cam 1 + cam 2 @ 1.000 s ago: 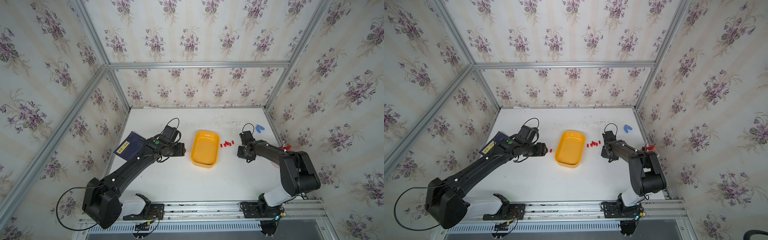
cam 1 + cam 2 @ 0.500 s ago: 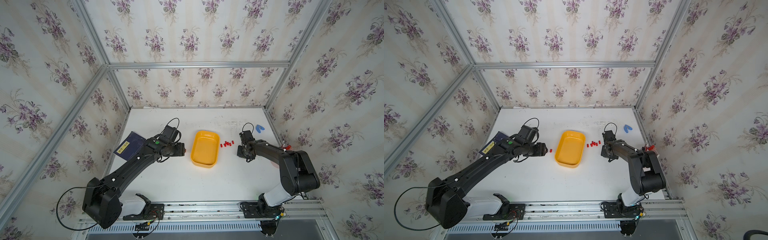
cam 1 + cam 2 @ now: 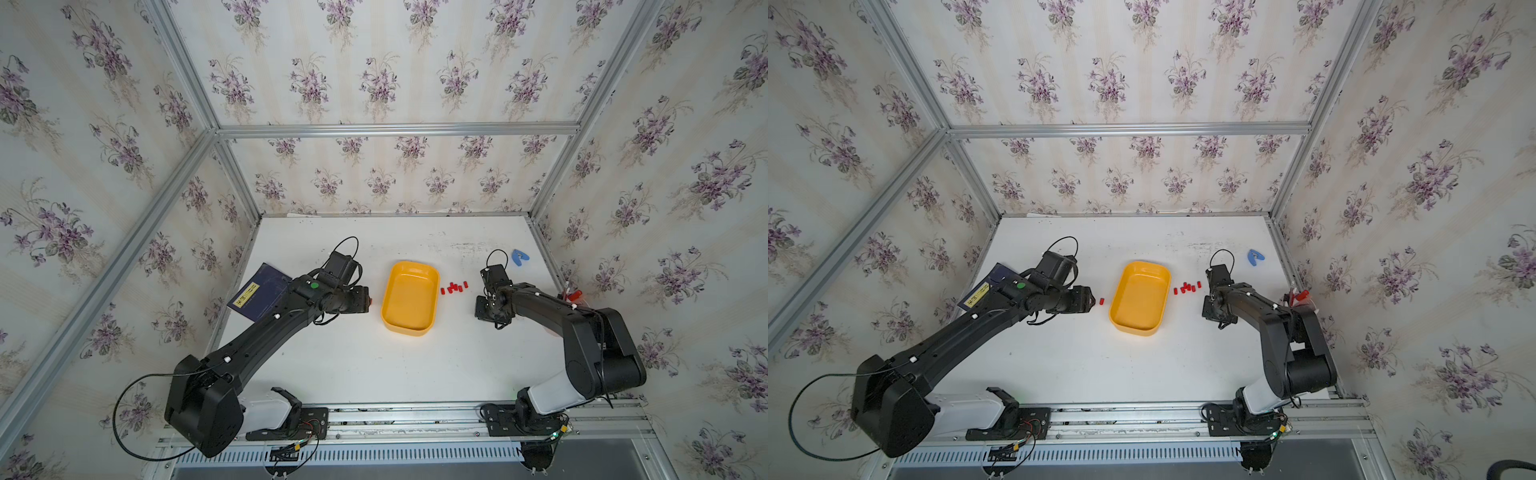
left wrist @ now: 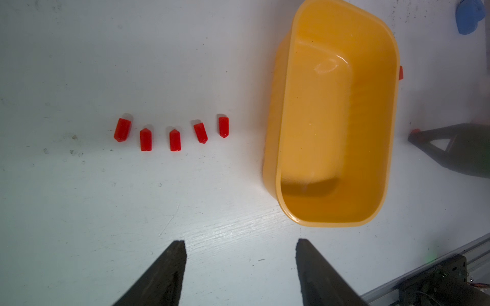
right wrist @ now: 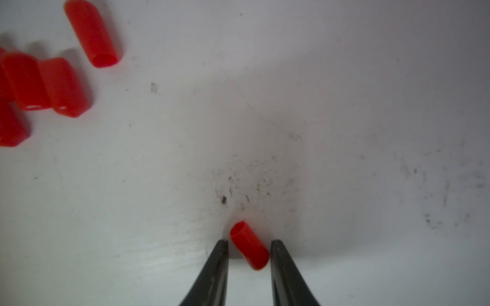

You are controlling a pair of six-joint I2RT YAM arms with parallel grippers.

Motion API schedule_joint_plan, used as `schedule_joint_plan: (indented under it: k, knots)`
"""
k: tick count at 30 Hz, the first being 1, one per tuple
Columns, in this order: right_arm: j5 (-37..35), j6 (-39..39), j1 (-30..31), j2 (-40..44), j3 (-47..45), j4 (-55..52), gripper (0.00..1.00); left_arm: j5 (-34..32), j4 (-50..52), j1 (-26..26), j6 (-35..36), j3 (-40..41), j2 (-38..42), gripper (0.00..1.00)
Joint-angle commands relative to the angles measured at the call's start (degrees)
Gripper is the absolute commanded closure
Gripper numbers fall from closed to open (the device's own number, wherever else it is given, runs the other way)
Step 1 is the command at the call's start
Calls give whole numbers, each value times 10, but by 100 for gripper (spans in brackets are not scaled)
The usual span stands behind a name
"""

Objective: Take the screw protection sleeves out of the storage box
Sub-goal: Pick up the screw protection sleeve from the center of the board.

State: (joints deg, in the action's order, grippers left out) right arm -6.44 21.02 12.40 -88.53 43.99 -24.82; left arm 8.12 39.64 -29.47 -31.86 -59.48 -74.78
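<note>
Only the right arm has moved slightly; left gripper (image 4: pixel 240 241) jaws released; right gripper (image 5: pixel 249 241), three o'clock of the storage box (image 3: pixel 405 331), straddles one sleeve (image 5: pixel 249 247), grip unclear.

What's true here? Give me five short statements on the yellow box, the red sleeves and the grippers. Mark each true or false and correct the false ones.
1. The storage box holds several sleeves. False: its inside is bare.
2. One red sleeve sits between the right gripper's fingertips. True.
3. The left gripper clamps a sleeve. False: its jaws stand wide apart with nothing between them.
4. A row of five sleeves lies on the table outside the box. True.
5. The blue piece lies in the box. False: it lies on the table, apart from the box.
</note>
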Motion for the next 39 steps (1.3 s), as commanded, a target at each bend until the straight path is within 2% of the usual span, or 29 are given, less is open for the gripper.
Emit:
schedule_joint_plan:
  k: [1, 15, 23, 39]
  knots:
    - [20, -1, 0, 1, -3, 1, 67, -2, -4, 0, 3, 0, 1, 30]
    - [5, -26, 0, -27, 22, 1, 73, 0, -6, -1, 3, 2, 0, 30]
    - [25, -32, 0, -28, 22, 8, 83, -4, -6, -1, 1, 2, -2, 30]
    - [0, -40, 0, -24, 46, 18, 86, -8, -3, -1, 5, 0, -6, 30]
